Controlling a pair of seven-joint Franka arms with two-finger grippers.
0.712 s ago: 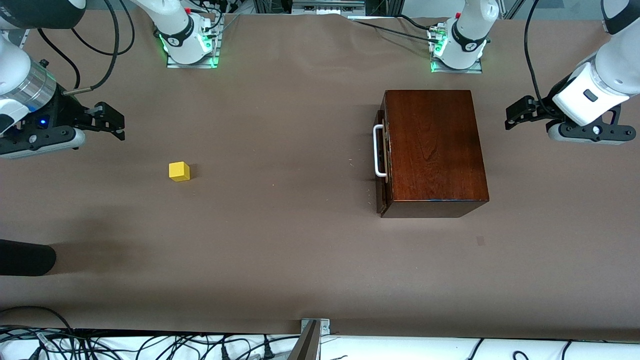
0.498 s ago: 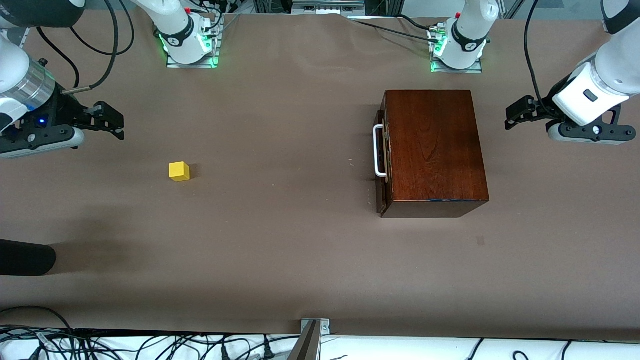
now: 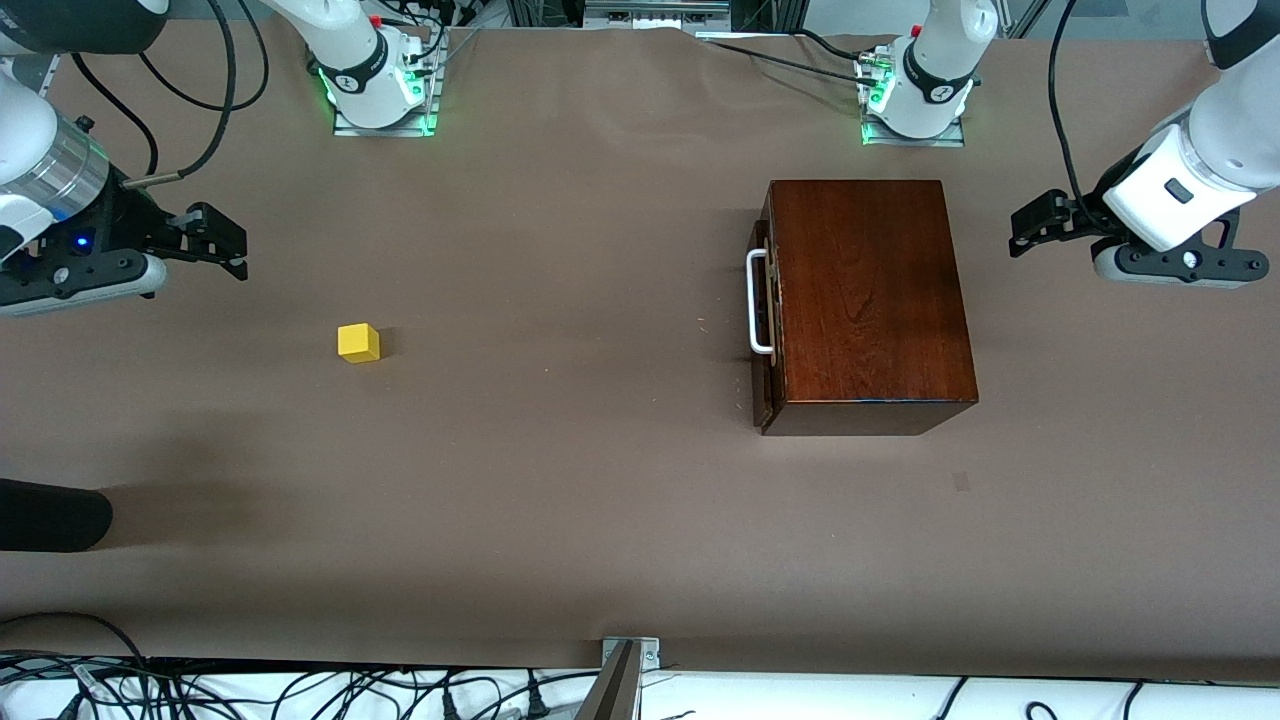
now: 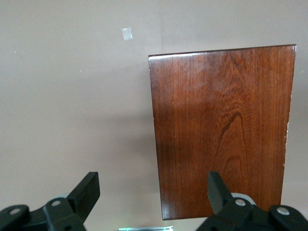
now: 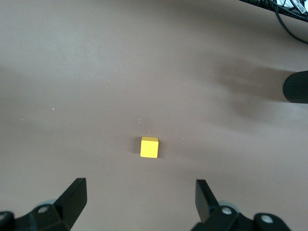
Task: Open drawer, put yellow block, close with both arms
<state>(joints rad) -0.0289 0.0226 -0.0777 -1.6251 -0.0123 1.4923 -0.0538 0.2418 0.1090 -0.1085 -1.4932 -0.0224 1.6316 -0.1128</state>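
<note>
**Mara:** Barely anything has moved since the earlier frame: both arms hang as high as before at their ends of the tabletop (image 3: 600, 500), while the yellow block (image 3: 358, 342) and the wooden box (image 3: 865, 300) lie just where they did.

**Ives:** So where does everything stand?

**Mara:** The drawer (image 3: 765, 310) is fully shut in the box, its white bar handle (image 3: 758, 302) facing the middle of the tabletop. The block sits alone toward the right arm's end, well apart from the box. The left gripper (image 3: 1030, 228) hangs over bare tabletop beside the box's back, jaws spread wide and holding nothing. The right gripper (image 3: 215, 240) hangs over the tabletop near the block, jaws also wide apart and empty.

**Ives:** Then opening comes first, I'd judge.

**Mara:** Agreed, nothing has started. Whichever arm pulls has to get round to the handle side. I'd close the jaws across the bar near its middle, then pull straight along the drawer's slide line so it doesn't bind.

**Ives:** And the box could skid.

**Mara:** That's my worry. The left arm, already at the box's back, could brace it while the other pulls. Draw slowly, far enough for the block to drop in cleanly.
</note>
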